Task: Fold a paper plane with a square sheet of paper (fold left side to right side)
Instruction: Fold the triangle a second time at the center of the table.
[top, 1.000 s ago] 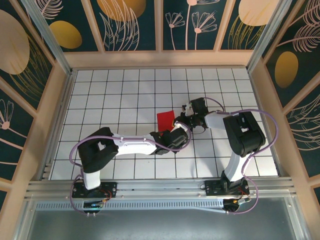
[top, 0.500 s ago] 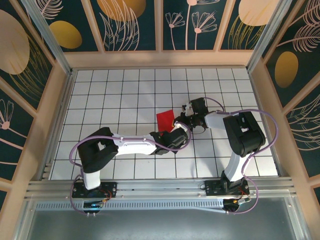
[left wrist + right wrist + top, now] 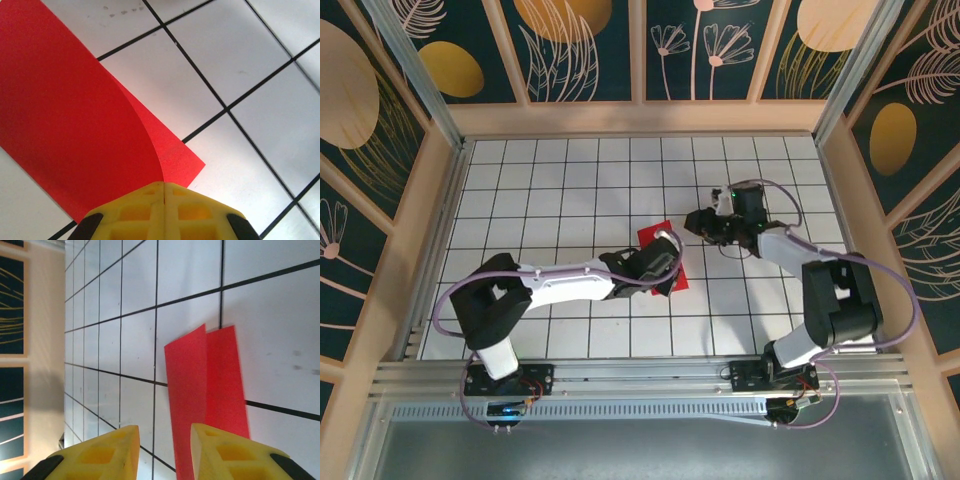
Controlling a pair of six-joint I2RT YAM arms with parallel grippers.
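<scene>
The left gripper [image 3: 164, 187] is pinched closed on a lifted flap of the square sheet of paper [image 3: 75, 115], which lies mid-table with its long axis running far-left to near-right. The right gripper [image 3: 165, 432], narrowly parted and empty, hovers just right of the sheet's far end.

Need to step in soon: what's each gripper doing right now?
Left gripper: closed, apparently pinching the edge of the red paper.
Right gripper: open, holding nothing, just above the paper.

On the table [image 3: 570, 200], left hand [image 3: 665, 266] atop the square sheet of paper [image 3: 651, 236], right hand [image 3: 693, 222] just right
</scene>
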